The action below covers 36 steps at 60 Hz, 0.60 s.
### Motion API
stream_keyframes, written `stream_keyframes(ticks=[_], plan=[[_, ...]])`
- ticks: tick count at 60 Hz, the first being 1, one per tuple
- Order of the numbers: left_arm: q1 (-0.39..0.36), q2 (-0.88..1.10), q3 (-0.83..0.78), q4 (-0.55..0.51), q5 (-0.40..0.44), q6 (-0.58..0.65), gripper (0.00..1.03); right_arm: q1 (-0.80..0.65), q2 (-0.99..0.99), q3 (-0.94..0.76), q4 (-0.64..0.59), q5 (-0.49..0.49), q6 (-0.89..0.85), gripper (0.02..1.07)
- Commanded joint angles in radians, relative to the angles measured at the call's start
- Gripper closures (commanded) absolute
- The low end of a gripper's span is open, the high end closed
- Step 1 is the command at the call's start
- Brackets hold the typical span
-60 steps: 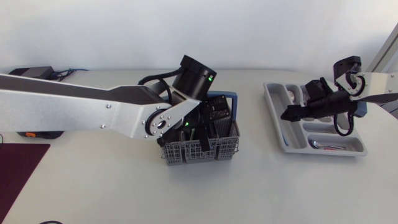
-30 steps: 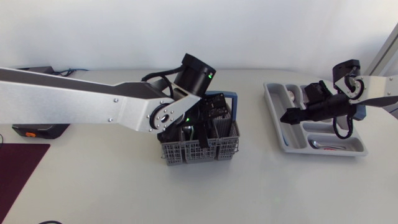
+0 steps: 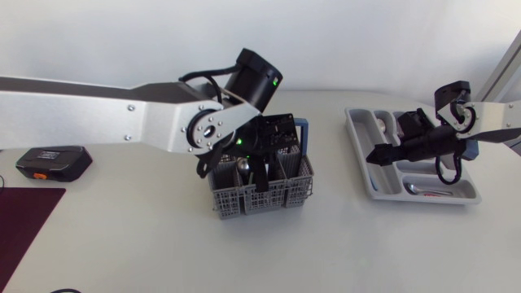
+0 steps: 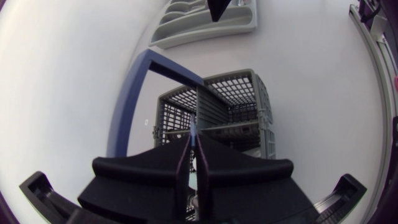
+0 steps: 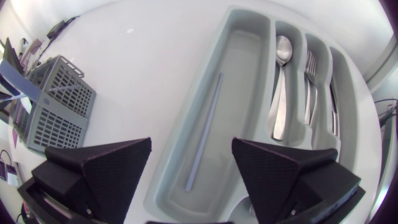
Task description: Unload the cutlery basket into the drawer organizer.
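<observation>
The grey cutlery basket with a blue handle stands mid-table. My left gripper reaches down into it, shut on a thin pale-blue stick that pokes out between the fingertips. The grey drawer organizer lies at the right. My right gripper hovers open over its long compartment, where a similar thin stick lies. A spoon and a fork lie in the narrower compartments beyond. What else is in the basket is mostly hidden by my left gripper.
A black and orange device sits at the table's left. A dark maroon mat lies at the front left corner. Bare white table separates the basket from the organizer.
My left gripper has shut on the thin stick inside the basket, and its arm has risen a little. My right arm has barely moved.
</observation>
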Motion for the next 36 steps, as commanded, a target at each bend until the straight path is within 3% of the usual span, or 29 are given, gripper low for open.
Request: stream_keyframes(ticks=[1, 18, 36], plan=[[-0.009, -0.058, 0.074, -0.051, 0.014, 0.017, 1.00, 0.009, -0.020, -0.036, 0.012, -0.003, -0.020, 0.14], [-0.003, -0.098, 0.306, -0.359, 0.057, 0.059, 1.00, 0.021, -0.062, -0.068, 0.004, -0.003, -0.038, 0.14], [-0.018, -0.144, 0.436, -0.606, 0.129, -0.003, 1.00, 0.088, -0.330, -0.195, -0.024, -0.080, -0.133, 0.14]])
